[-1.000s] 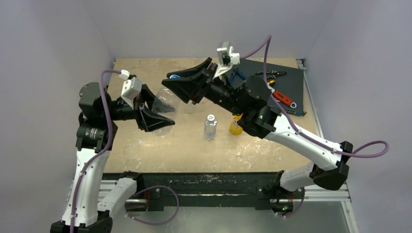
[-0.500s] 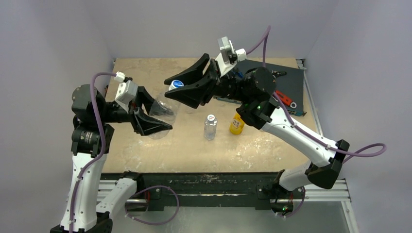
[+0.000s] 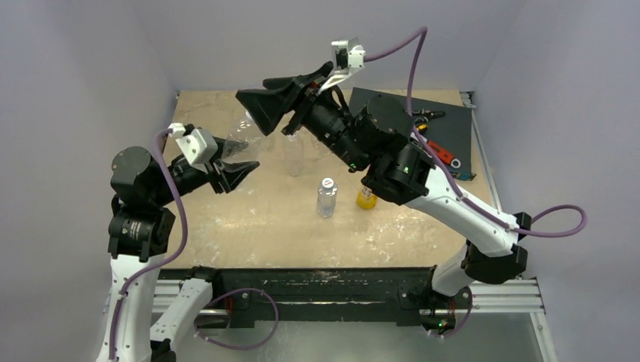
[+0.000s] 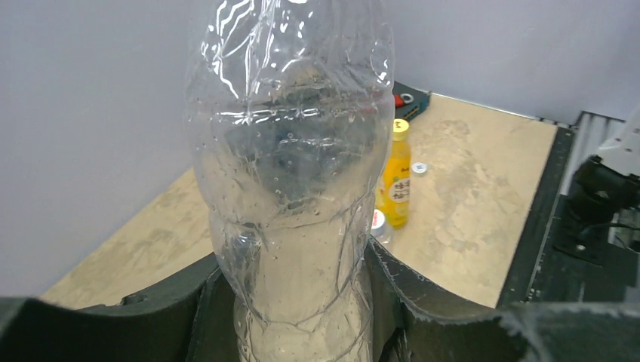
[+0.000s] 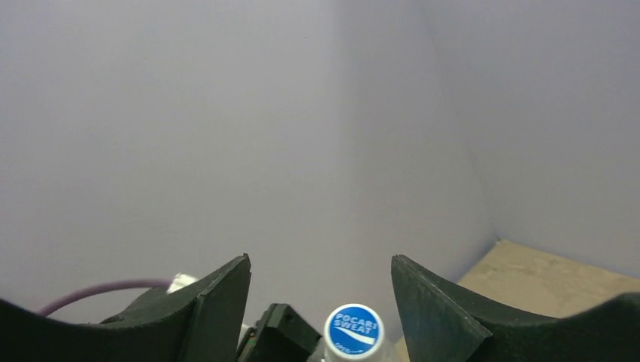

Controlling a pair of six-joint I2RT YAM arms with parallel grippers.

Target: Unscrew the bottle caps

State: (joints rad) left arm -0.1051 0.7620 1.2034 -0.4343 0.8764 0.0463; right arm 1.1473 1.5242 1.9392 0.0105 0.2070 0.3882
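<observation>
My left gripper point(image 3: 232, 170) point(image 4: 294, 260) is shut on the lower body of a crumpled clear bottle point(image 3: 241, 138) point(image 4: 290, 166), holding it off the table with its neck pointing toward the right gripper. My right gripper point(image 3: 260, 98) point(image 5: 321, 260) stands open at the bottle's top. In the right wrist view the blue-topped cap point(image 5: 354, 329) sits on the neck between the fingers point(image 5: 219, 302), apart from both. On the table stand a small clear bottle point(image 3: 326, 202) with a white cap point(image 3: 327, 182) point(image 4: 378, 220), another clear bottle point(image 3: 293, 154), and the yellow bottle point(image 3: 367, 198) point(image 4: 398, 188) with its yellow cap point(image 4: 401, 127).
A black mat point(image 3: 445, 139) with hand tools lies at the back right. A small white ring-shaped piece point(image 4: 420, 167) lies on the table beyond the yellow bottle. Grey walls close in the back and both sides. The right forearm point(image 3: 453, 204) partly covers the yellow bottle.
The right gripper went from shut at the blue-topped cap to open around it, and rose toward the back left. The left gripper moved mainly toward the back, bringing the bottle with it.
</observation>
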